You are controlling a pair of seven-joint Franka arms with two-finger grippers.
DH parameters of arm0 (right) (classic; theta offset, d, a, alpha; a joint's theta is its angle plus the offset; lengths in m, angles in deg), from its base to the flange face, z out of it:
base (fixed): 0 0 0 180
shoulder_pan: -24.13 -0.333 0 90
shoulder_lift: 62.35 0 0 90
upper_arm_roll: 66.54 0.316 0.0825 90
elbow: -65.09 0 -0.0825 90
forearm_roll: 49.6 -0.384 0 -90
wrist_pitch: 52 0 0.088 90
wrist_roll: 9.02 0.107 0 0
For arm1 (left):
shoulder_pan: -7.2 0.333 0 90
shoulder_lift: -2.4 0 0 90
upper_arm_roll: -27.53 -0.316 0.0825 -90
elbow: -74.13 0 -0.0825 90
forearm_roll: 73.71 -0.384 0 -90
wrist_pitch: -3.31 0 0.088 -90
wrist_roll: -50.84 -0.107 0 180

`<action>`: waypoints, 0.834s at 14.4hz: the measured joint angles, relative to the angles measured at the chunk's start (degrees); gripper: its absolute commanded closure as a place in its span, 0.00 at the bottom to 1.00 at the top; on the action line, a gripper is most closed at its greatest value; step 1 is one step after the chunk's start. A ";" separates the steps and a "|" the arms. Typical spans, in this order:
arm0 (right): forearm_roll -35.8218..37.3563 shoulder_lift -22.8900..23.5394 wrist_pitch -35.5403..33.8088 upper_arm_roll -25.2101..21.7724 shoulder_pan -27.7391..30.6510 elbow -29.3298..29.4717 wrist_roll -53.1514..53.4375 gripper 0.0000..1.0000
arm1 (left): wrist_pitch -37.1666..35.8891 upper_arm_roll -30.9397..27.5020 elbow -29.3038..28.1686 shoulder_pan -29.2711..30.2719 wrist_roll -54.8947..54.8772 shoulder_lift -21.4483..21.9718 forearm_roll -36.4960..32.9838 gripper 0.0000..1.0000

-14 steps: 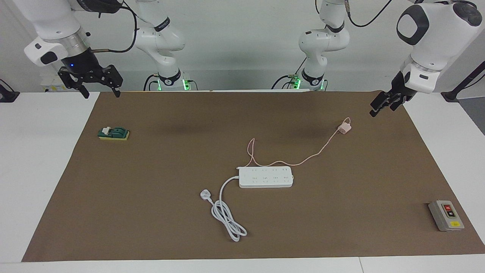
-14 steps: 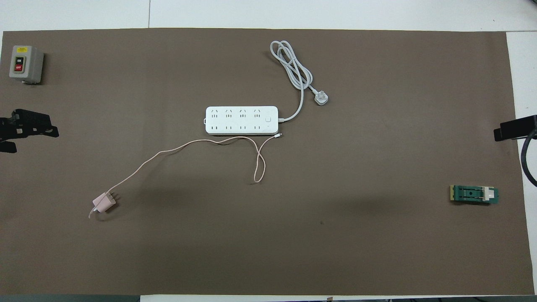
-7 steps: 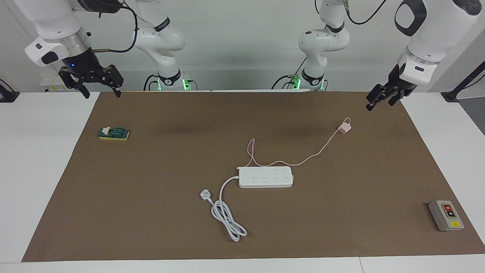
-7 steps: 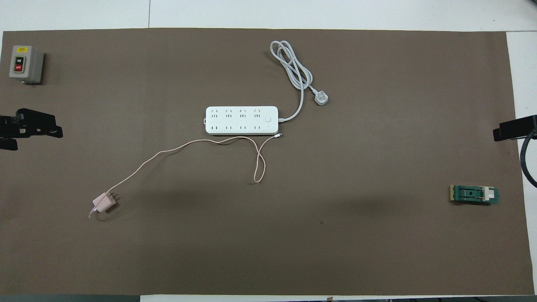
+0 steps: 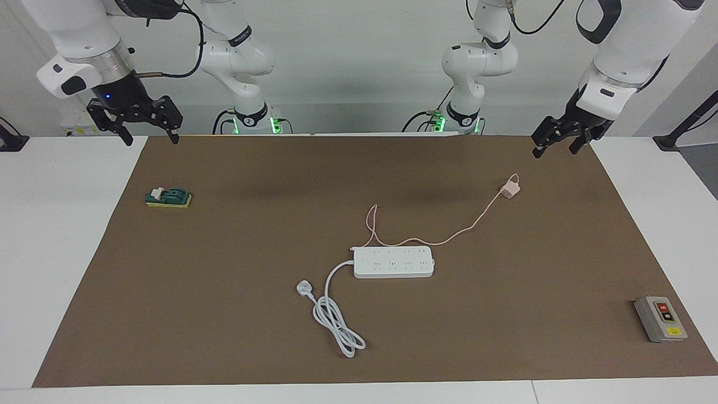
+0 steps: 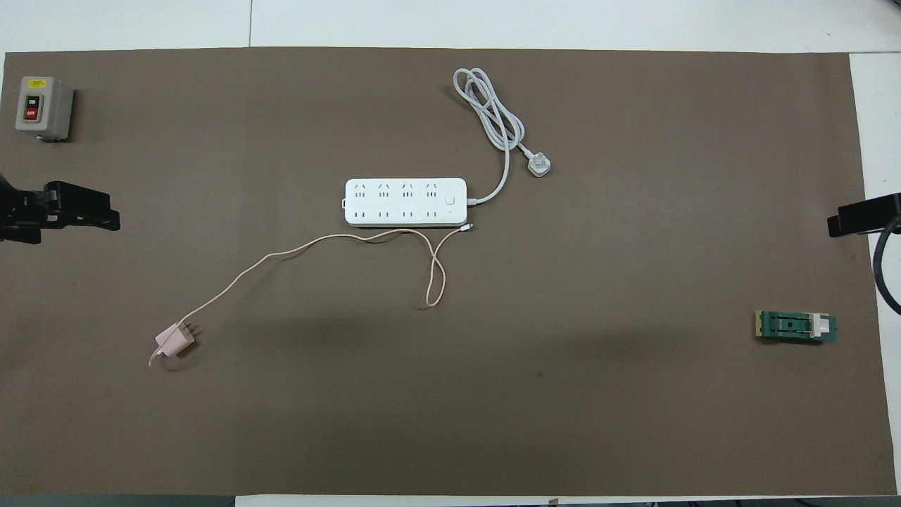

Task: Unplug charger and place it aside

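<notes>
the brown mat (image 5: 224,314) covers most of the white table (image 5: 61,235) and everything lies on it. near its middle sits the white power strip (image 5: 394,262), sockets up, none of them occupied. its thick white cord (image 5: 336,314) runs off the end toward the right arm's side, coils farther from the robots, and ends in a white three-pin plug (image 5: 303,289) lying loose.

the left gripper (image 5: 552,143) hangs in the air over the mat's edge at the left arm's end, jaws spread wide and holding nothing. the right gripper (image 5: 148,130) hangs over the mat's edge at the right arm's end, jaws also apart and empty.

a grey switch box (image 5: 660,318) with red and black buttons rests farther from the robots at the left arm's end. a green knife switch (image 5: 168,197) on a yellow base rests at the right arm's end.

the charger (image 5: 510,190), a small pink cube, lies unplugged on the mat, nearer to the robots than the strip and toward the left arm's end, well apart from the left gripper. its thin pink cable (image 5: 471,227) trails back past the strip's nearer edge and loops.
</notes>
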 measured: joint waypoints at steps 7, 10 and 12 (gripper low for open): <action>0.00 -0.02 0.00 0.00 0.00 0.00 0.00 0.00 | -0.44 -0.20 0.00 -1.15 -2.15 -0.16 0.00 0.00; 0.00 -0.06 0.00 0.00 0.00 0.00 0.00 0.00 | -0.44 -0.21 0.00 -1.15 -3.78 -0.23 -0.04 0.00; 0.00 -0.08 0.00 0.00 0.00 0.00 0.00 0.00 | -0.44 -0.22 0.00 -1.15 -4.81 -0.24 -0.07 0.00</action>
